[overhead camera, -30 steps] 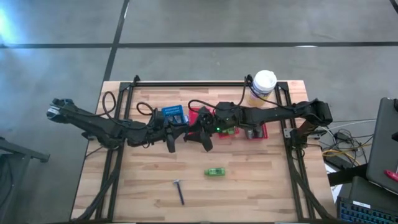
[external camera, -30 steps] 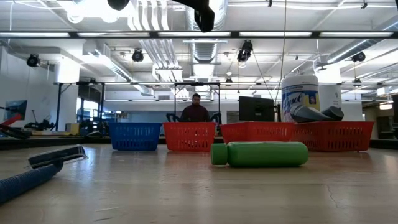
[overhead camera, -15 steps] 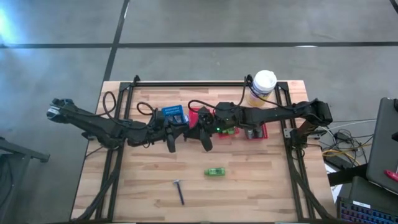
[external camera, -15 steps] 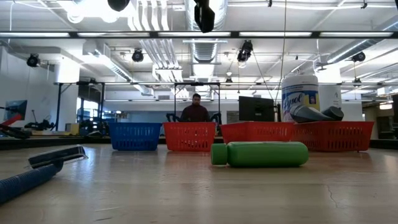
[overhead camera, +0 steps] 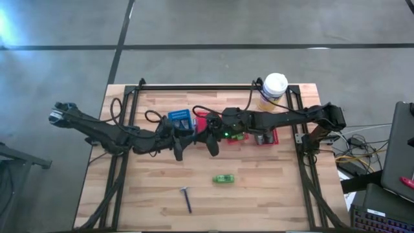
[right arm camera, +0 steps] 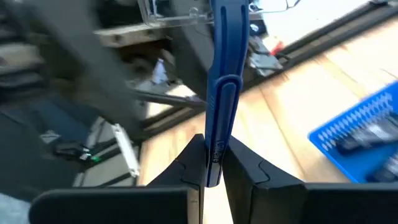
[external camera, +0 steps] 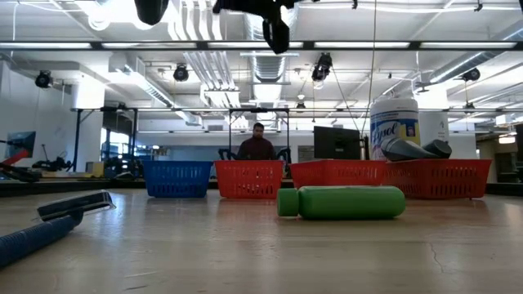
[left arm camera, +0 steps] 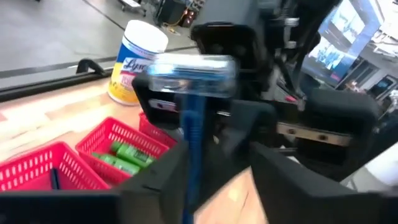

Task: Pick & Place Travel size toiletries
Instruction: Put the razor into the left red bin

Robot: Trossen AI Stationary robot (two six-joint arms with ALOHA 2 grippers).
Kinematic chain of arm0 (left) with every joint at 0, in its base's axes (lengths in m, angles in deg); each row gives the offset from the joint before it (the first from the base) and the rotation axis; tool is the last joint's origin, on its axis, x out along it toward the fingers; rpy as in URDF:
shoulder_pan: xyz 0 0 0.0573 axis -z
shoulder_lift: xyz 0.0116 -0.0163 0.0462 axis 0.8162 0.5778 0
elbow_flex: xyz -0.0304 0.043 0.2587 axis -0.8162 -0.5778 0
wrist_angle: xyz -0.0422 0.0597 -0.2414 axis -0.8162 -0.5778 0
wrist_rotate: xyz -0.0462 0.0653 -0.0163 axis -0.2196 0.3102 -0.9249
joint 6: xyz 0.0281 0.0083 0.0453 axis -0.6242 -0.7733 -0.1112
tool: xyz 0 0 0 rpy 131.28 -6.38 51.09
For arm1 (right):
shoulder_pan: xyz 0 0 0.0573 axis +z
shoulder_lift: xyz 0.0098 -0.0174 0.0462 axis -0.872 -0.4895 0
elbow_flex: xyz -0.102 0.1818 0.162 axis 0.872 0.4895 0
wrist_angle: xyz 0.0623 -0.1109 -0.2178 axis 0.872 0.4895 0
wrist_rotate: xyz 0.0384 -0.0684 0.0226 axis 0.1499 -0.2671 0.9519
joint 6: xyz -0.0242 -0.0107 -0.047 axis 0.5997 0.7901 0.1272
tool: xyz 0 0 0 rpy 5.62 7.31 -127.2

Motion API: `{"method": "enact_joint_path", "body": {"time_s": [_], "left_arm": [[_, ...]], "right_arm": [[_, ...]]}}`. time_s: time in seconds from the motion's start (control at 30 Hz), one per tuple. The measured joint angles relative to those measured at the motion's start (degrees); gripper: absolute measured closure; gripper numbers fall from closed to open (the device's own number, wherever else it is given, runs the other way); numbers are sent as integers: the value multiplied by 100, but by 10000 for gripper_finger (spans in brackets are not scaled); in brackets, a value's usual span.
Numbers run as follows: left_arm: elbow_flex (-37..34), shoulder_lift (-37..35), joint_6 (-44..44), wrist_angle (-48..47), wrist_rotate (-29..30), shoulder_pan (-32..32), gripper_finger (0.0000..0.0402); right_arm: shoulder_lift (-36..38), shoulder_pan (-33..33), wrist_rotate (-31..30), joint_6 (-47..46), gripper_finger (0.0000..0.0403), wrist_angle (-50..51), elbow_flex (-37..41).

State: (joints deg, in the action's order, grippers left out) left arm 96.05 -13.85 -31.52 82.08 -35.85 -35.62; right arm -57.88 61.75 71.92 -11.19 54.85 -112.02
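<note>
A thin dark blue razor [right arm camera: 221, 81] with a clear head [left arm camera: 186, 67] stands upright, lifted, between my two grippers, which face each other above the table's middle. My right gripper [overhead camera: 208, 142] [right arm camera: 213, 149] is shut on it. My left gripper [overhead camera: 179, 147] [left arm camera: 216, 155] is open, and the razor stands close beside one finger [left arm camera: 158, 180]; I cannot tell whether they touch. A second razor [overhead camera: 187, 199] [external camera: 73, 206] and a green bottle [overhead camera: 224, 179] [external camera: 343, 202] lie flat on the table near its near edge. My right gripper pinches the razor's handle at its lower end [right arm camera: 214, 167] between its two fingers, coming about level from the table's right. The razor is lifted clear and stands upright above the fingers, head on top.
A blue basket [overhead camera: 181, 120] with dark items and several red baskets [overhead camera: 266, 136] sit in a row behind the grippers; one [left arm camera: 124, 152] holds green bottles, another grey tubes [external camera: 417, 149]. The yellow canister [overhead camera: 275, 86] stands at the far right. A person [external camera: 257, 145] sits in the room beyond.
My right gripper has edged toward the table's left, closer to the left gripper, and has turned about its wrist; in the low view its dark parts now hang lower and spread wider. The things on the table have stayed in place.
</note>
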Motion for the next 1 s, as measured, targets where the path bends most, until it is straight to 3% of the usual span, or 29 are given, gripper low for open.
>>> {"method": "enact_joint_path", "body": {"time_s": [0.13, 0.23, 0.4, 0.5, 0.67, 1.0], "left_arm": [[-15, -7, 48, -284, 23, 42, 166], [-17, -117, 429, -1065, 16, 39, 131], [-22, -462, 1784, -3303, -113, 120, 112], [-32, -646, 2161, -4040, -125, 193, 113], [-39, -750, 2144, -4155, -125, 203, 113], [-83, -688, 2138, -4170, -121, 195, 113]], "right_arm": [[0, -68, -218, -355, 374, 437, 1], [0, -218, -409, -846, 374, 1021, 1], [-2, -660, -546, -1449, 374, 1796, 50], [-104, -954, -548, -1645, 374, 1826, 78], [-499, -1294, -277, -1837, 373, 1819, 79], [-1078, -1337, 26, -2082, 366, 1854, 78]]}}
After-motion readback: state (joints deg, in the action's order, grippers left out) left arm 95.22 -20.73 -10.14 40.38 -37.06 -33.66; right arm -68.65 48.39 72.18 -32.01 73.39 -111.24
